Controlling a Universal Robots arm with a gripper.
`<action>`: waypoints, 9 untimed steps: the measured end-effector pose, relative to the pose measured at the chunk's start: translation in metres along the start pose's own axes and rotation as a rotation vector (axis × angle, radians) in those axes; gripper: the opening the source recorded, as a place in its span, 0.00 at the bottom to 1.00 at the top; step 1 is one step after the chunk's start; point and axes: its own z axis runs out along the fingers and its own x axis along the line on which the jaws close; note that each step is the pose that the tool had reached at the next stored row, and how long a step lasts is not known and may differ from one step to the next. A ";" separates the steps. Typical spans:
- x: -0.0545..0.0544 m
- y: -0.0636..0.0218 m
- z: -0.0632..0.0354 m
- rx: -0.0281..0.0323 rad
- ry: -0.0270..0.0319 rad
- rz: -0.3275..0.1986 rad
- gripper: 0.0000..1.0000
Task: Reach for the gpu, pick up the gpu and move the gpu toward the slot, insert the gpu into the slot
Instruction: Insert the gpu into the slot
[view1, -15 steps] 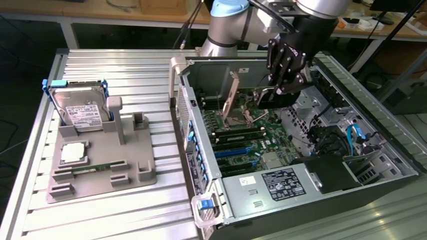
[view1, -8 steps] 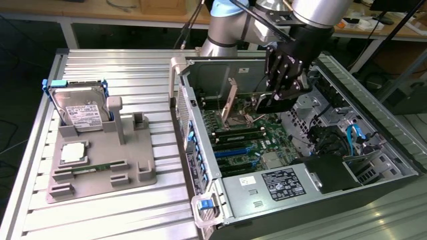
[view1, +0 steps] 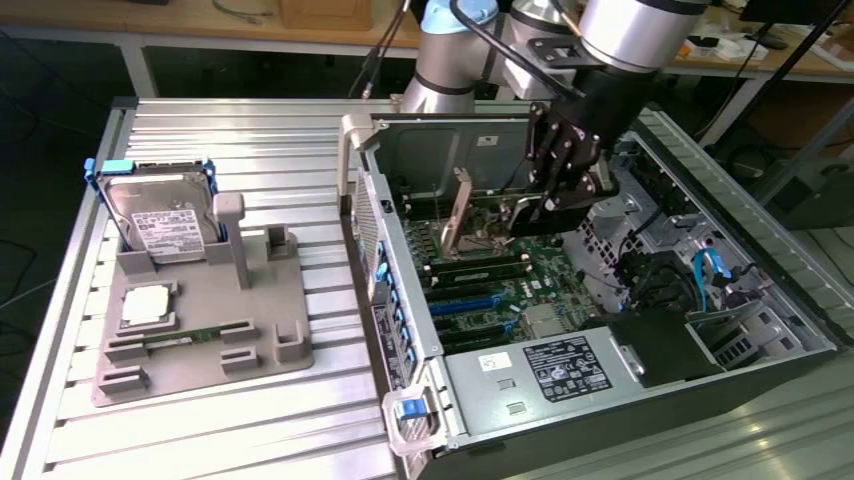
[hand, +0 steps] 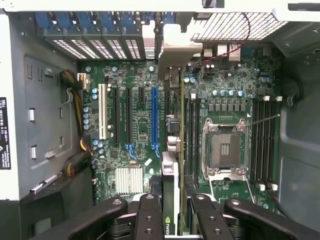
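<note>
Downward-reaching arm (view1: 638, 30), fingers (hand: 149, 220) around gpu (hand: 170, 185)

The computer case (view1: 363, 215) lies open upward, so the way down onto the motherboard (hand: 142, 100) is free. Its walls close in at the exterior view's left and right, and the power supply (view1: 561, 365) and a blue cable (view1: 707, 270) crowd the lower right. The blue slot (hand: 154, 117) is bare along its length, with black slots just beside it. The gpu (hand: 170, 180), clamped in the gripper (hand: 172, 212), hangs near it. A yellow cable bundle (hand: 77, 117) lies well apart.
</note>
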 end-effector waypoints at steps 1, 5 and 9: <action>0.000 0.0001 0.0017 0.0000 0.0001 0.000 0.27; 0.001 0.0002 0.0090 -0.0001 0.0001 0.000 0.27; 0.001 0.0069 0.0135 0.0000 0.0001 0.000 0.27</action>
